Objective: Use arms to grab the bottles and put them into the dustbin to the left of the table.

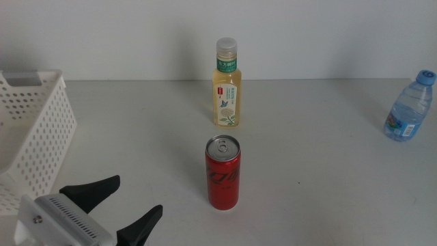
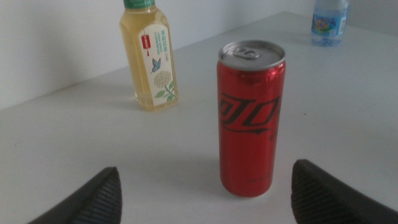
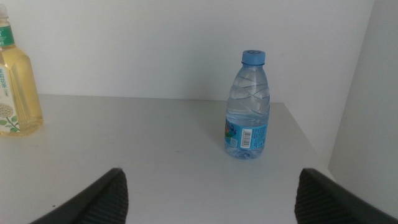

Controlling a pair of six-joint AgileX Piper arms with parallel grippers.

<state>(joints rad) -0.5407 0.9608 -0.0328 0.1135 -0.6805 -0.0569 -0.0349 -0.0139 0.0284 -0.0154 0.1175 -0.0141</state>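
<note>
Can before tea bottle

The white dustbin runs off the middle view's left edge, its near-left part hidden. The left gripper is cut off at the bottom edge. The tea bottle label print is too small to read.

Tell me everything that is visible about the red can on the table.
The red can is slim and tall, seemingly metal, with a silver top whose pull tab looks unopened. Dark lettering runs across its red side. It stands upright on the grey table, in front of the tea bottle and apart from it. Nothing touches it except the table. The left gripper, jaws open, faces it from a short way off.
</note>
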